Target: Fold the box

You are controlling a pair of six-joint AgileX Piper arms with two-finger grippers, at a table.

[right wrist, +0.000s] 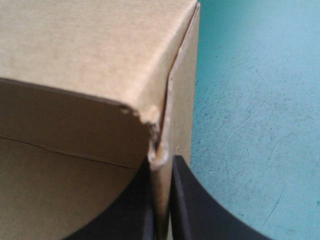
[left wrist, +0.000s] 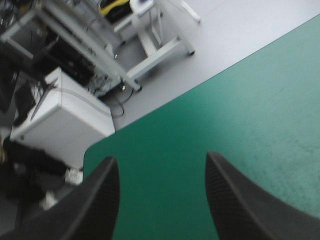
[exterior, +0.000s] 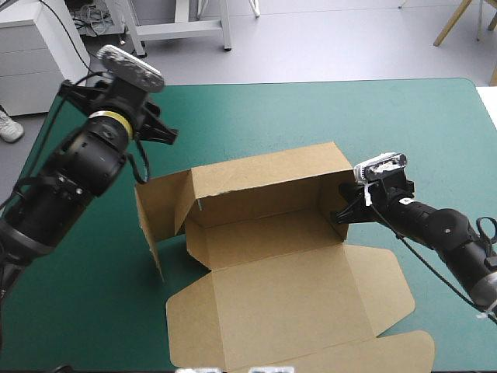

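High view: brown box (exterior: 268, 249) sits at the middle of the teal-green table (exterior: 404, 116), back wall raised, lid flat toward the near edge; right pincer (right wrist: 161, 172) clamped on the box's right end wall; left pincer (left wrist: 160, 162) above the table's far left corner, black fingers apart.

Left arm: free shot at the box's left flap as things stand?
Likely yes. The left gripper is open and empty, the flap stands upright at the box's end nearest it, and only bare cover lies between. Its own view shows no box, so it would have to turn first.
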